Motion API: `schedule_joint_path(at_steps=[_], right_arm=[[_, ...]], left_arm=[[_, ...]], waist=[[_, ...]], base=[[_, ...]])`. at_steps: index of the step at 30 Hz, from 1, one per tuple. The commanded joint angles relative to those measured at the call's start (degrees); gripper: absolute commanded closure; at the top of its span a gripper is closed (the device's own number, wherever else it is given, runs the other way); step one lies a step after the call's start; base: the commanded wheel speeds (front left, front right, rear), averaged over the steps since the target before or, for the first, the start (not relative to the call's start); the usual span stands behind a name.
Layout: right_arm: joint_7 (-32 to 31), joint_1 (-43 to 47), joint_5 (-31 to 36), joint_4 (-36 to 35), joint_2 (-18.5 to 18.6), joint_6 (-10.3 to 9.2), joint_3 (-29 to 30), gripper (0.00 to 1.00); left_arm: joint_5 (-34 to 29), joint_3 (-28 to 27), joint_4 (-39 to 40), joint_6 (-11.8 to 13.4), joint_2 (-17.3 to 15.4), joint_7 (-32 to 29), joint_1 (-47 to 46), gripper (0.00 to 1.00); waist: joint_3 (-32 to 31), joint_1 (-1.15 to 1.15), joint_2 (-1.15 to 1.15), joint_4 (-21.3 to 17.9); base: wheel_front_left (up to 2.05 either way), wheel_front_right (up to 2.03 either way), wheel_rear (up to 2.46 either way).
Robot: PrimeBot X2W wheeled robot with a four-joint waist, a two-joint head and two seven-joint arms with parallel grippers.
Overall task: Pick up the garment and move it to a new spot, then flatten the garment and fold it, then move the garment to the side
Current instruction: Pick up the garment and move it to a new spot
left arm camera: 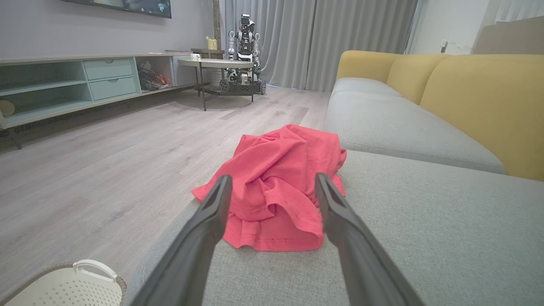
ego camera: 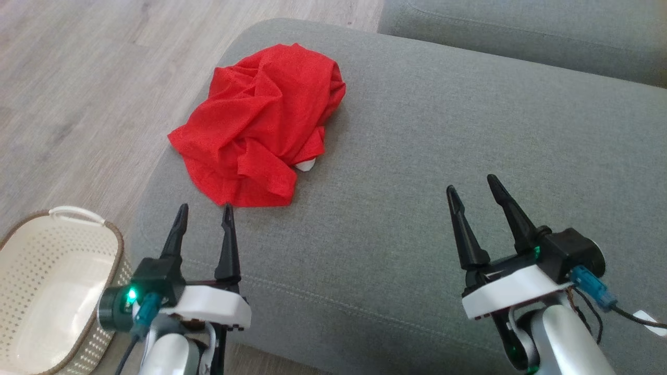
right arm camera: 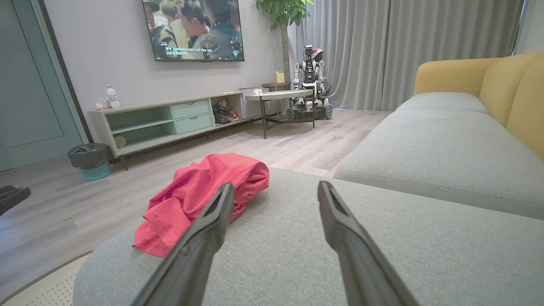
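A crumpled red garment lies in a heap on the grey sofa seat, close to its left edge, with a small white tag showing under its right side. My left gripper is open just short of the heap's near hem, touching nothing. In the left wrist view the garment sits straight ahead between the two open fingers. My right gripper hovers open over bare cushion, well to the garment's right. Through the right wrist view the garment lies ahead to the left of that gripper.
A white perforated basket with a brown rim stands on the wood floor at lower left, beside the sofa. A second grey cushion and yellow backrests lie beyond. Across the room are a TV cabinet, a side table and another robot.
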State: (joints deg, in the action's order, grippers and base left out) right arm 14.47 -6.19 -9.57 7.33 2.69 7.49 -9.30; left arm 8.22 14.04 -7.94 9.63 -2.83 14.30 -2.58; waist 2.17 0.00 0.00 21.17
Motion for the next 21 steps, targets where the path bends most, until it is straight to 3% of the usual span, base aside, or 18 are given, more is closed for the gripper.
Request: schedule_joint_path(at_steps=[1,9,16,21], right_arm=[[0.52,-0.61,-0.25,-1.72,0.19,0.0,-1.33,0.0],[0.52,-1.24,1.29,-2.92,0.19,0.0,-0.28,0.0],[0.52,-3.6,4.6,-5.42,0.19,0.0,1.36,0.0],[0.52,-5.79,6.71,-7.29,0.19,0.0,1.66,0.0]], left_arm=[[-0.17,-2.04,2.11,0.49,-0.05,0.7,-2.14,0.0],[1.65,-4.58,3.5,-0.29,-0.05,0.7,-3.79,0.0],[3.65,-8.67,-0.45,-7.02,-0.52,0.7,-12.37,0.0],[5.13,-10.95,-9.48,-12.31,-3.24,0.7,-23.22,0.0]], waist=[[0.07,0.0,0.0,-0.1],[3.31,0.0,0.0,-2.0],[11.06,0.0,0.0,-5.13],[16.82,0.0,0.0,-7.6]], base=[[0.0,0.0,0.0],[0.0,0.0,0.0],[0.0,0.0,0.0],[0.0,0.0,0.0]])
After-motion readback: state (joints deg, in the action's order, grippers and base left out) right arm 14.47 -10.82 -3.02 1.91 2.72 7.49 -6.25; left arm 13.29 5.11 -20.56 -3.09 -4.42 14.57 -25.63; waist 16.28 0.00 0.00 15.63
